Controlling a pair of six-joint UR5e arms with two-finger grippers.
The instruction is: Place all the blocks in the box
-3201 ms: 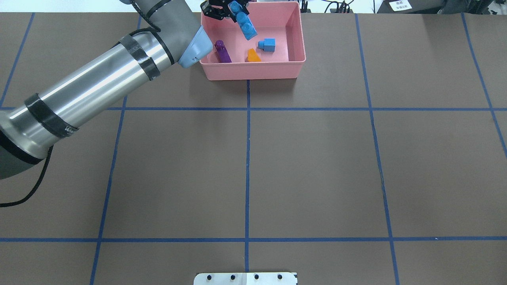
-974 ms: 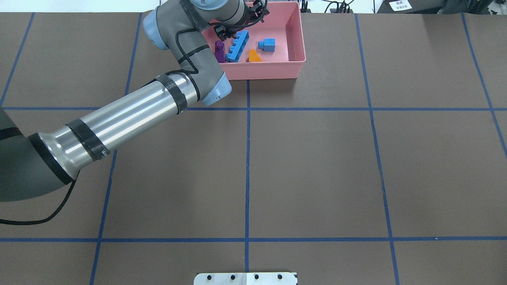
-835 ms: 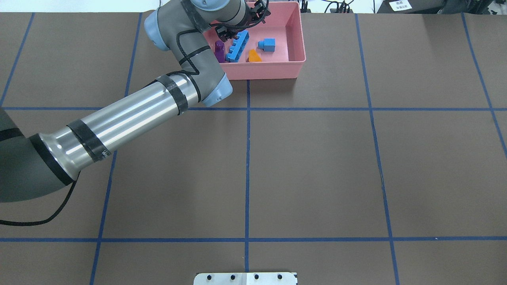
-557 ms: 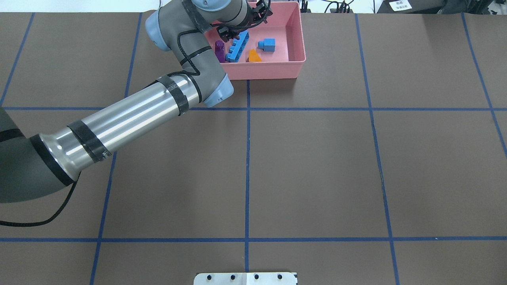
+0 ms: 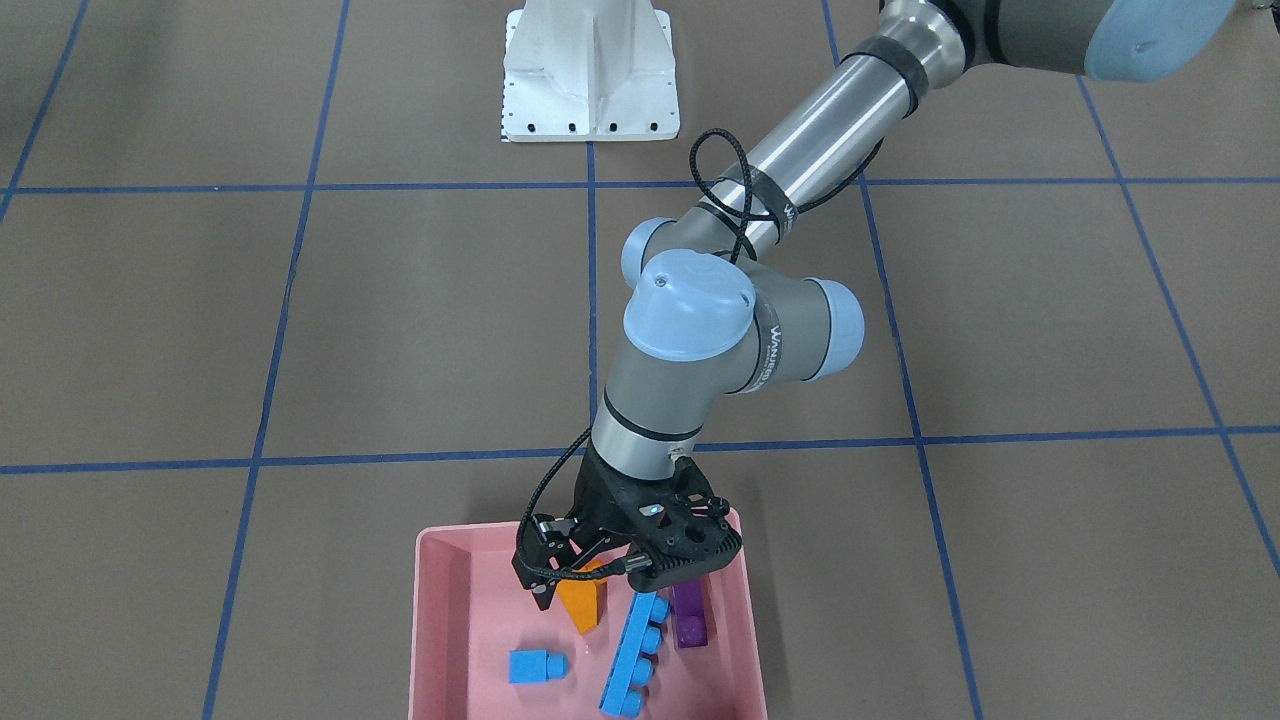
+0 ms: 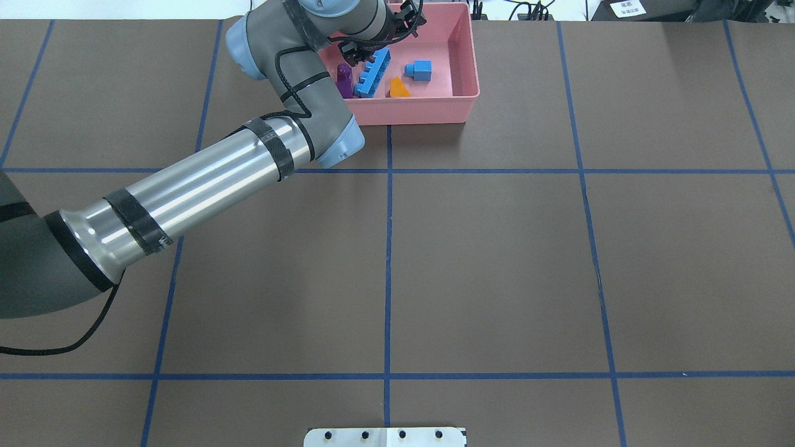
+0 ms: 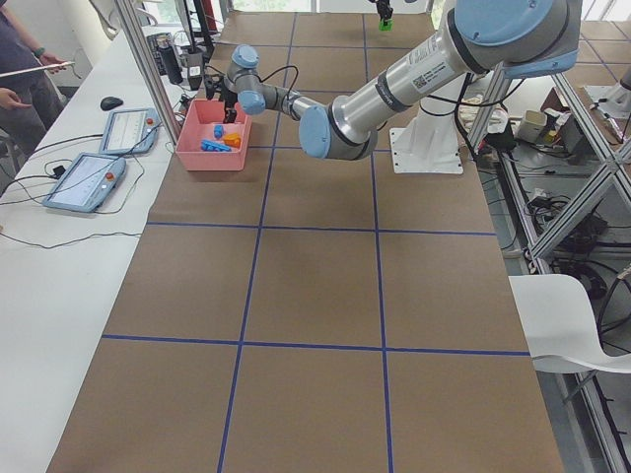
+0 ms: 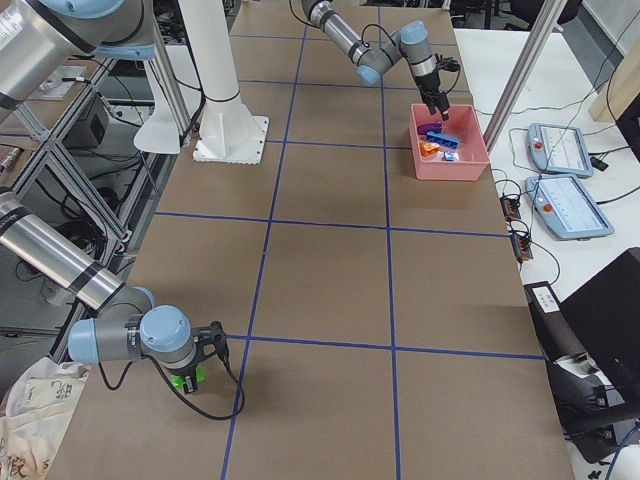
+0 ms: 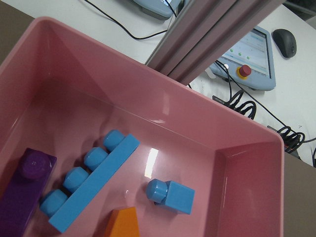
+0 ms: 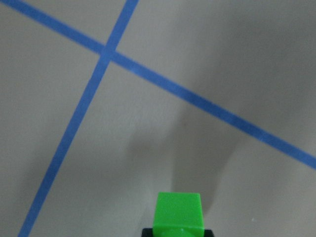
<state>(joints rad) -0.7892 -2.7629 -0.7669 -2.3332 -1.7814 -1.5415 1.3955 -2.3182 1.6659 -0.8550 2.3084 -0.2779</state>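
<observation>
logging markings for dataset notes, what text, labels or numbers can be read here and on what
"WAN...": lettering on the left arm's wrist joint; only the start seems to read so, the rest is blurred.
Black band on the left arm's forearm: white lettering, too small to read.
White card beyond the table's far edge: print too small to read.
Pink box and green block: no text seen.

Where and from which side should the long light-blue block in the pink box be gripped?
From above, across the long light-blue block at its end away from the purple block and orange block: it lies on its side, free space flanking that end.
</observation>
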